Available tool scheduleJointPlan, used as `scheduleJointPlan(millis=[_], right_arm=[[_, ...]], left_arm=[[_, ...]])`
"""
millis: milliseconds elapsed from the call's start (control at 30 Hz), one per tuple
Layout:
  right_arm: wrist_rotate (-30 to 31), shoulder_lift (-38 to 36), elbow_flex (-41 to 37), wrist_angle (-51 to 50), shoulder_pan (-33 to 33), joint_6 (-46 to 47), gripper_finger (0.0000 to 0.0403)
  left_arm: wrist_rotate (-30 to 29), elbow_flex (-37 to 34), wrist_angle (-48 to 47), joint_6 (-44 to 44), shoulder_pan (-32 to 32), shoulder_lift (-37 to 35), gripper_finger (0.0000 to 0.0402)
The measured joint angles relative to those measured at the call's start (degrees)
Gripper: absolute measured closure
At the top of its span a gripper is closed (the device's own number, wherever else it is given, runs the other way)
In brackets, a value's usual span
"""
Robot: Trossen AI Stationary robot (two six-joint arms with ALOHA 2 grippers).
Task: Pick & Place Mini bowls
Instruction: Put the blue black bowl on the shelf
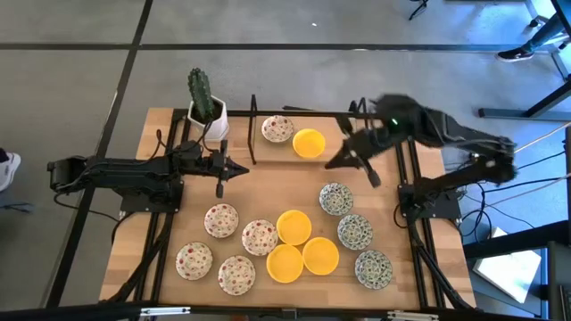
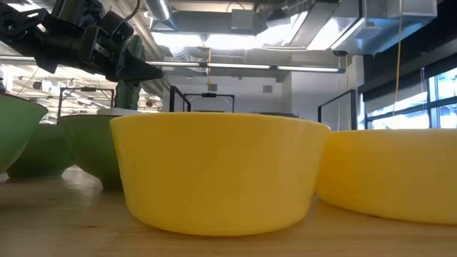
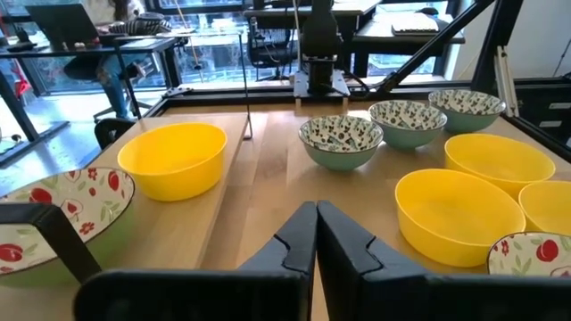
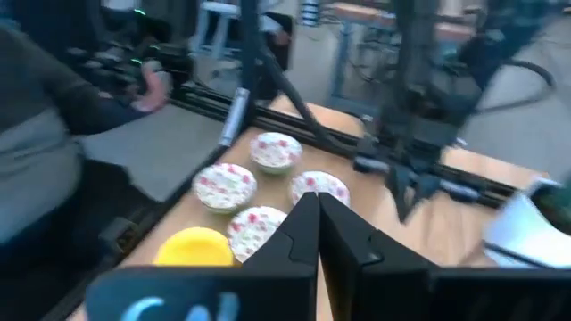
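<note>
Several mini bowls stand base-down on the wooden table [image 1: 268, 183]. A yellow bowl [image 1: 309, 143] and a red-floral bowl [image 1: 277, 128] are at the far side. In the near half are more red-floral bowls [image 1: 221, 219], yellow bowls [image 1: 293, 226] and green-blue bowls [image 1: 355, 231]. My left gripper [image 1: 239, 168] is shut and holds nothing, left of centre; its shut fingers [image 3: 316, 234] point across the table. My right gripper [image 1: 335, 165], blurred in the high view, hangs in the air right of the far yellow bowl. Its fingers [image 4: 317, 223] are shut with nothing between them.
A white square pot with a cactus [image 1: 207, 111] stands at the far left corner. Thin black upright frames [image 1: 253, 129] rise near the far bowls. Bare wood lies in the table's middle. A person in a grey sleeve [image 4: 53, 116] is beyond the table edge.
</note>
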Motion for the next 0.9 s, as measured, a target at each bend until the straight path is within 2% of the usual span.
scheduleJointPlan(millis=[133, 300, 467, 600, 767, 900], right_arm=[[6.87, -9.24, -16.65, 8.97, 1.87, 2.62, 0.0399], [7.31, -18.04, -36.78, 24.56, 1.86, 8.50, 0.0395], [6.28, -22.86, -52.53, 41.55, 1.85, 12.11, 0.0399], [5.70, -24.58, -58.15, 49.35, 1.85, 13.71, 0.0395], [2.49, -25.15, -59.70, 50.91, 1.85, 10.99, 0.0399], [2.27, -25.13, -59.78, 50.19, 1.85, 8.65, 0.0398]], left_arm=[[-0.02, 0.00, 0.03, 0.21, 0.01, 0.00, 0.0398], [-1.13, 0.00, 0.14, 0.46, 0.01, 0.00, 0.0398], [-6.37, 0.00, 0.16, 0.46, 0.00, 0.00, 0.0397], [-7.91, 0.00, 0.19, 0.46, 0.01, 0.00, 0.0400], [-7.91, 0.00, 0.20, 2.60, 0.01, -0.01, 0.0397], [-7.91, 0.00, 2.12, 4.50, 0.01, 0.23, 0.0397]])
